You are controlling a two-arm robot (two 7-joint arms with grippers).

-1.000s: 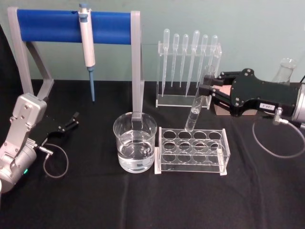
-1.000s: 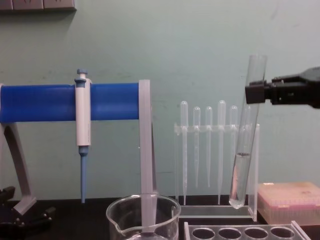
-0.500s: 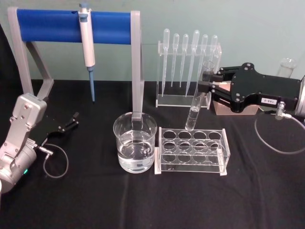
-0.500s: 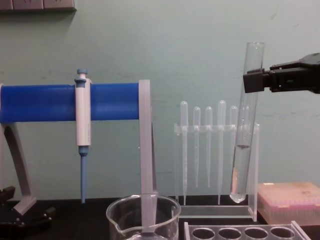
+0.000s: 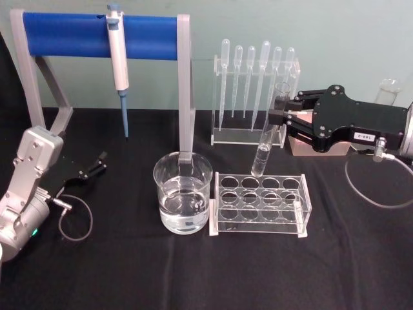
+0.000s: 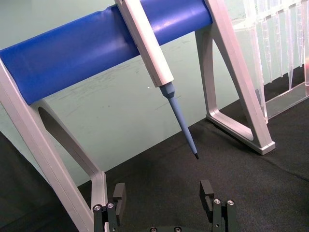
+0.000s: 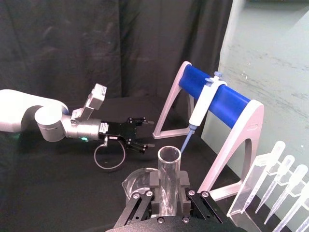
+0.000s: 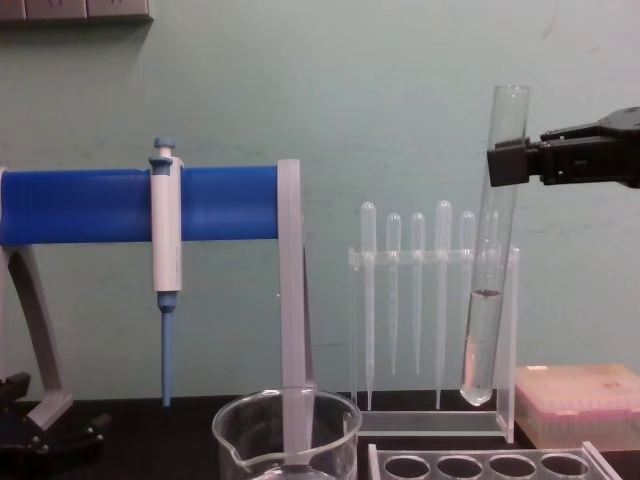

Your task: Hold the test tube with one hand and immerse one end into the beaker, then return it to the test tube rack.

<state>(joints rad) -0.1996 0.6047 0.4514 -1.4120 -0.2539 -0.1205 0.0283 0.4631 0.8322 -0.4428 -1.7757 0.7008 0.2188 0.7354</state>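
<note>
Your right end effector [image 5: 279,116] is pinching the long clear glass test tube [image 5: 263,152] near its rim. It hangs nearly upright at centre right, just above the back row of the clear plastic rack [image 5: 258,227] and right of the wide clear glass beaker [image 5: 182,194] of water. Re-racking is left, and I cannot tell whether the dip is done; your left end effector [image 5: 100,161] rests spread at the left edge.

The clear test tube [image 8: 493,245], a little liquid in its round bottom, hangs slightly tilted over the rack [image 5: 258,227] at its back edge, gripped near its rim by the right gripper [image 5: 279,116] jaws. The part-filled beaker [image 5: 183,206] stands just left of the rack.
</note>
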